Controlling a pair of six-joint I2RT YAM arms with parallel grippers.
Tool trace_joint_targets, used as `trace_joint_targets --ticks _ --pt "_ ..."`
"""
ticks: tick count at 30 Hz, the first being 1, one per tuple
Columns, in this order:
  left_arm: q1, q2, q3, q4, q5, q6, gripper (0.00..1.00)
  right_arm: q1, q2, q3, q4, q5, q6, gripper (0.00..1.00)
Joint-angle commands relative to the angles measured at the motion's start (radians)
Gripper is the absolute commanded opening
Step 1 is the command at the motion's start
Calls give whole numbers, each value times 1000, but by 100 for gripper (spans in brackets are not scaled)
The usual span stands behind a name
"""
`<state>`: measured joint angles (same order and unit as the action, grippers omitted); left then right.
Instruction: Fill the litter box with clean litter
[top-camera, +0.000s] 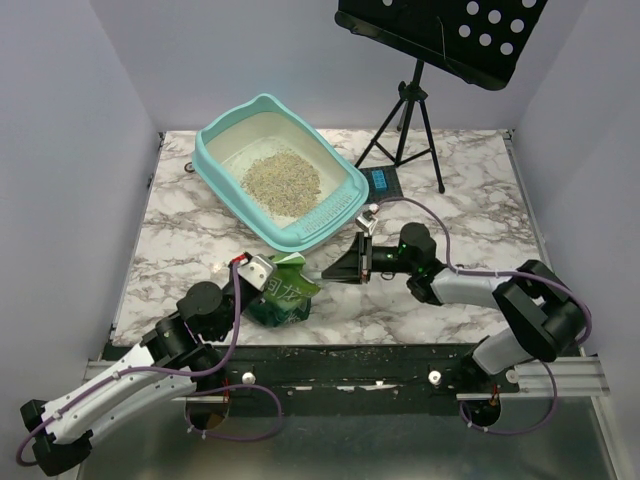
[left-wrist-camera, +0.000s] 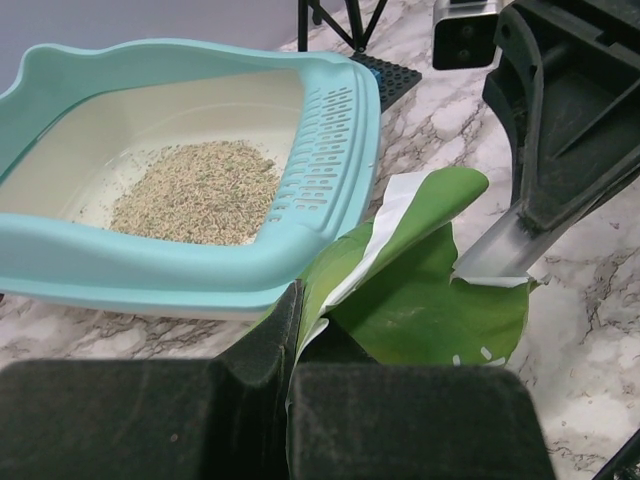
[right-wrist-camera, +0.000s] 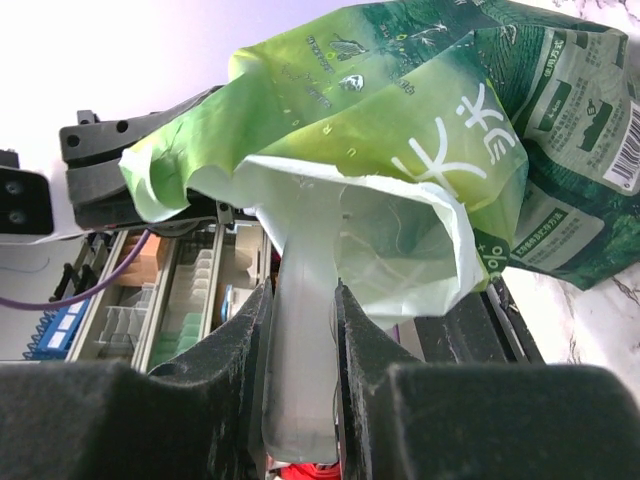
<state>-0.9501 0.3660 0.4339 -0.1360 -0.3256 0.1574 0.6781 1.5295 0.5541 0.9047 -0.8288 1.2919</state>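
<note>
Left pincer (left-wrist-camera: 291, 375) is clamped fully shut on the crumpled green litter bag (top-camera: 285, 298). You can see the foil squeezed between its pads in the left wrist view. Right pincer (right-wrist-camera: 300, 320) is narrow too, pinching the pale handle of a clear scoop that's in the bag, so only the left arm has hold of the bag. It sits on the marble surface (top-camera: 470, 190) just in front of the litter box (left-wrist-camera: 150, 265), not over it. As for progress, I'd call it partway: there's a decent heap of clean litter (top-camera: 282, 180) in the middle of the tray, but it's one loose pile and the cream floor shows bare all around it, especially toward the back corners. The bag looks pretty deflated, though the mouth is folded over, so I honestly can't tell how much is left inside. If there's more in there, my guess is it needs scooping out of the bag and into the box — otherwise what's left is mostly spreading that pile out.
</note>
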Motion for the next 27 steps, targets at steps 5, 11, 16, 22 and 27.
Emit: trace_joint_targets --ticks 5,11,16,22,27 --pt "-1 16 -9 18 11 4 0 -74 -144 -97 62 -49 6 1" --pt "-1 13 -15 32 40 7 0 -138 -248 -160 -4 -61 -19 1" --pt "-1 -7 -27 50 71 11 0 -186 -327 -209 -55 -70 -31 1" --pt "-3 -38 -41 68 105 17 0 -213 -411 -259 -96 -73 -11 1" --pt "-1 -58 -49 79 115 19 0 -224 -512 -319 -107 -46 40 1"
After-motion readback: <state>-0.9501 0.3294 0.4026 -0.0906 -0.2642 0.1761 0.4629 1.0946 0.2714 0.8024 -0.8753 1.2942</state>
